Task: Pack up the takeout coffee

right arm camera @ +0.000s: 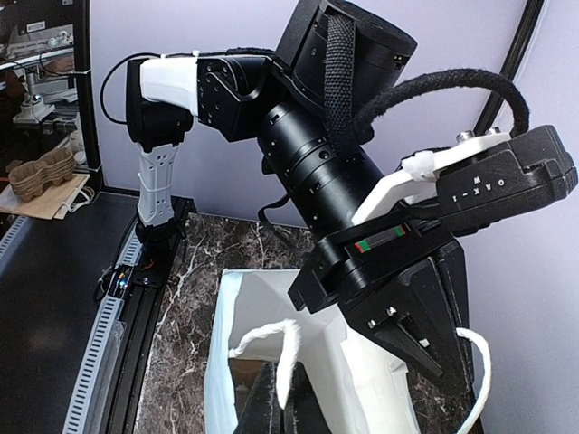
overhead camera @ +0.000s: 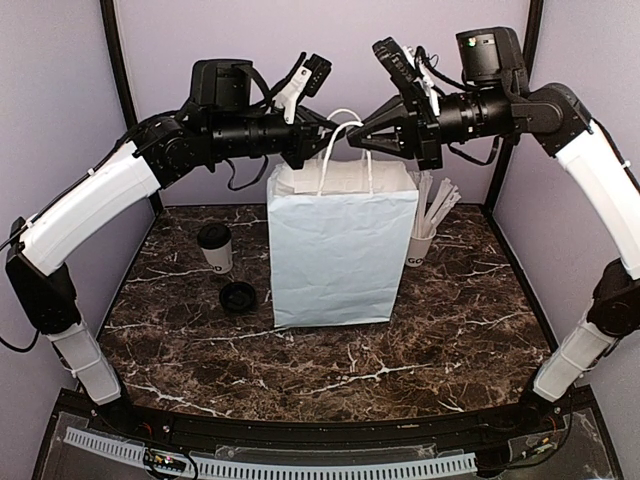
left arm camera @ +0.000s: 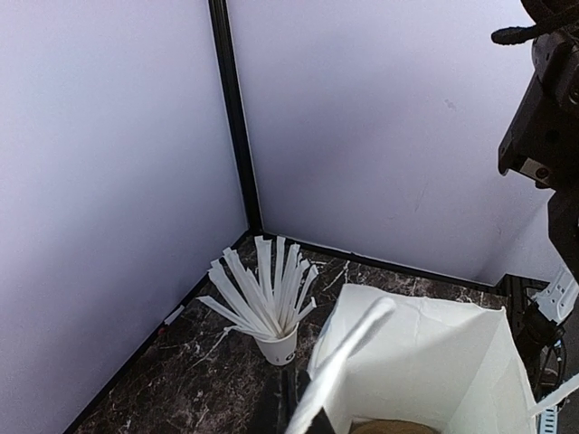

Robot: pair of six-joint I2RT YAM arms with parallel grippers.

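Note:
The takeout coffee, a small white cup with a dark top, stands on the table left of the tall white paper bag. A round black lid lies flat in front of it. My left gripper and right gripper meet above the bag's mouth. In the left wrist view my left gripper is shut on a white cord handle. In the right wrist view my right gripper is shut on the other handle. Something brown lies inside the bag.
A white cup of long white sticks stands right of the bag, close to the back right corner; it also shows in the left wrist view. Purple walls enclose the marble table on three sides.

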